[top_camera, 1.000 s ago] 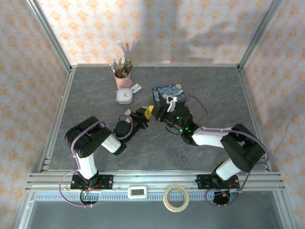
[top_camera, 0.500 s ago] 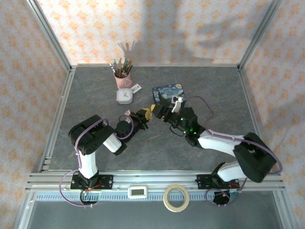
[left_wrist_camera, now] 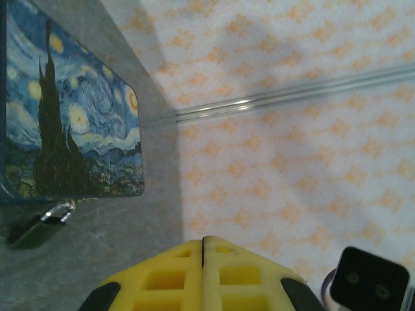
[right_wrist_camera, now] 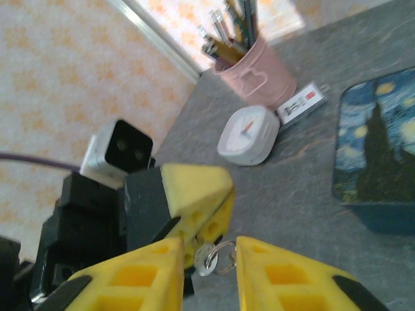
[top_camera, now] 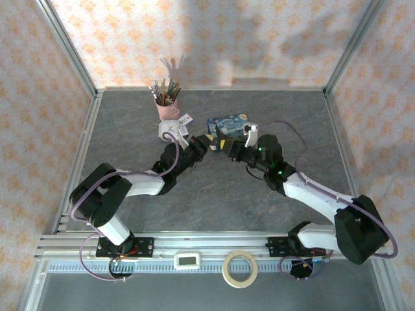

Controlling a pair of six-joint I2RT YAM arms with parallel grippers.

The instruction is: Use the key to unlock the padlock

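My left end effector (left_wrist_camera: 203, 251) has its yellow pads pressed together. From the right wrist view it looks to be pinching the key (right_wrist_camera: 207, 259), though the grip itself is hidden. My right end effector (right_wrist_camera: 209, 249) is spread, a finger on either side of the key. The padlock (left_wrist_camera: 39, 227) hangs by its shackle from the edge of the box (left_wrist_camera: 71, 116).

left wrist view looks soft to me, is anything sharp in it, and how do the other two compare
Left wrist: the box is fairly sharp, the padlock on it smeared, the left fingers soft. Right wrist: the right fingers are blurred, the key between them clearer. Top: sharp overall, with arm shadows on the back wall.
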